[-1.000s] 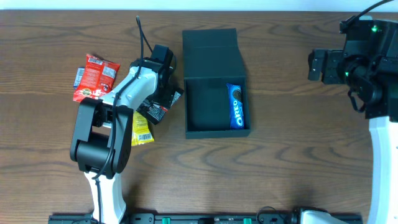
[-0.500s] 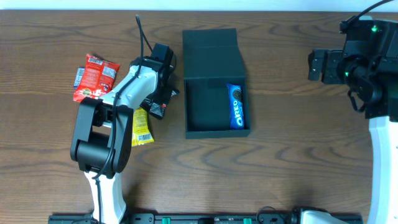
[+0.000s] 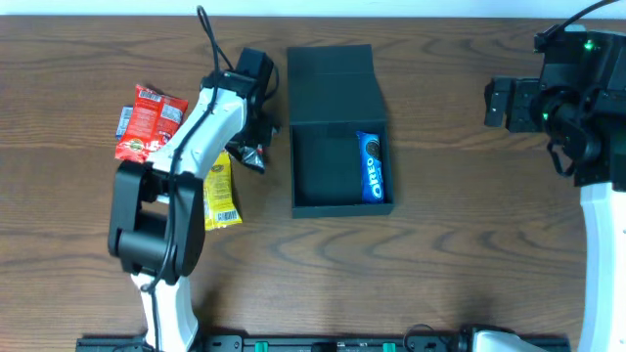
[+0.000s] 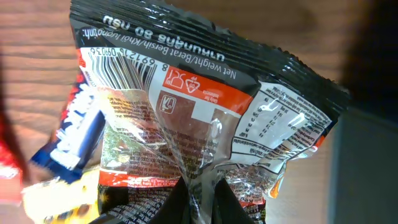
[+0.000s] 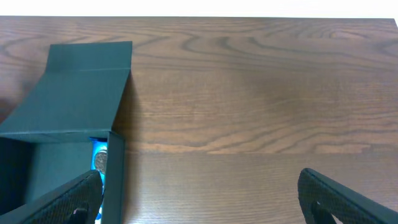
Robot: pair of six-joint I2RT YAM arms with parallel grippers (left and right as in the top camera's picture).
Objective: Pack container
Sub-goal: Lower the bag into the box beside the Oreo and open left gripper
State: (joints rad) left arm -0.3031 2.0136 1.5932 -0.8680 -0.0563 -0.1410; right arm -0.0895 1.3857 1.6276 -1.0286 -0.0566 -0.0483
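At the left of the wooden surface point(image 3: 440, 244) lies a red snack packet point(image 3: 152, 122), with a blue-and-white wrapper point(image 3: 121, 119) peeking out at its left edge. Right of it, a yellow packet point(image 3: 223, 196) lies partly under the left arm. The left claw point(image 4: 201, 200) is pinched together on a crumpled fold of a black foil snack packet point(image 4: 205, 106) with a barcode and an orange panel, just left of the container. The container point(image 3: 323, 166), a dark cardboard box, sits mid-surface with its flap lid point(image 3: 333, 83) laid open to the far side. A blue Oreo packet point(image 3: 372, 168) lies along its right inner wall. The right claw point(image 5: 199, 180) hangs well to the right, fingers wide apart, holding nothing.
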